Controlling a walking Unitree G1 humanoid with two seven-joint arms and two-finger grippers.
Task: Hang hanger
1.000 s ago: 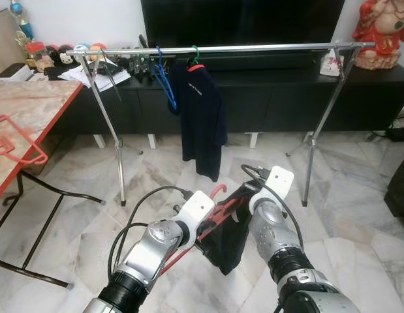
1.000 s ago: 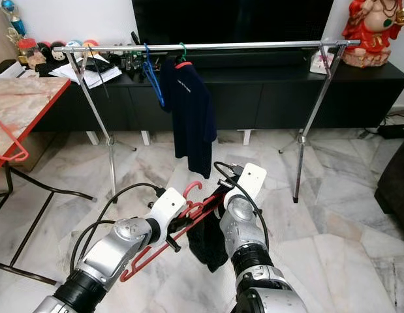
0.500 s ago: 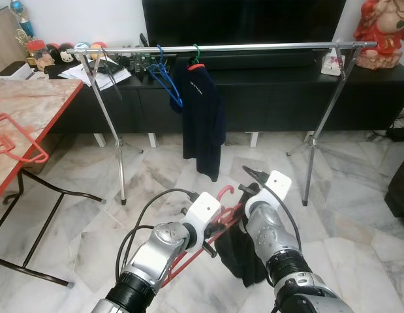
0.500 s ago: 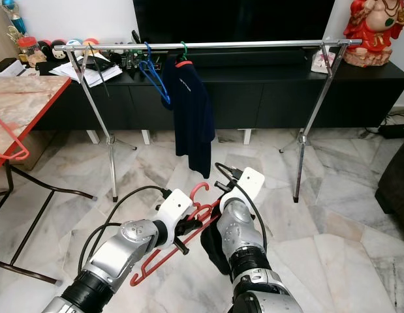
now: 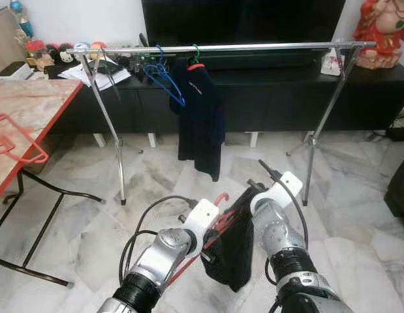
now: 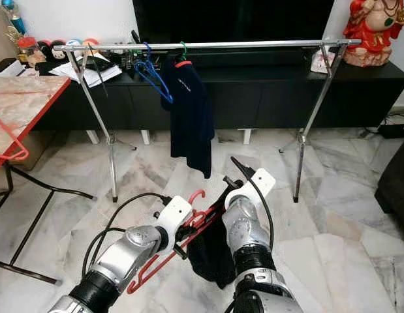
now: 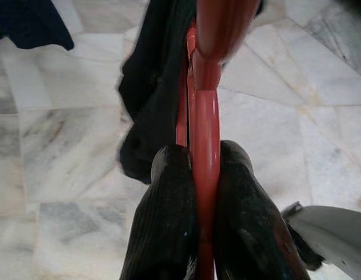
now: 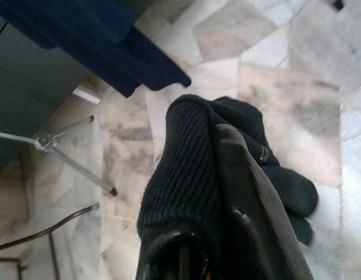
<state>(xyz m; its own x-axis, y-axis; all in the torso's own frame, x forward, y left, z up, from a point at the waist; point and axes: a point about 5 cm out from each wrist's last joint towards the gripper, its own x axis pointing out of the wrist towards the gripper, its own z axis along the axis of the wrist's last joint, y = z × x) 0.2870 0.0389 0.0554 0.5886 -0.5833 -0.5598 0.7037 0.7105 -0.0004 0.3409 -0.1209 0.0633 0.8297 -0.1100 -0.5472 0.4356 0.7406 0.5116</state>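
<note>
My left gripper is shut on the red hanger, low over the floor before the rack; its hook points up. A black garment is draped over the hanger and hangs below it. My right gripper is shut on this garment's upper edge, right beside the hanger. The silver clothes rail stands farther ahead, carrying a navy shirt on a green hanger and an empty blue hanger.
A red-edged marble table stands at the left with another red hanger over its edge. Behind the rack are a black TV cabinet and a red statue. A dark seat edge is at the right.
My right wrist has shifted a little to the right and the garment has swung with it. The blue hanger on the rail has swung. Both grips are unchanged.
</note>
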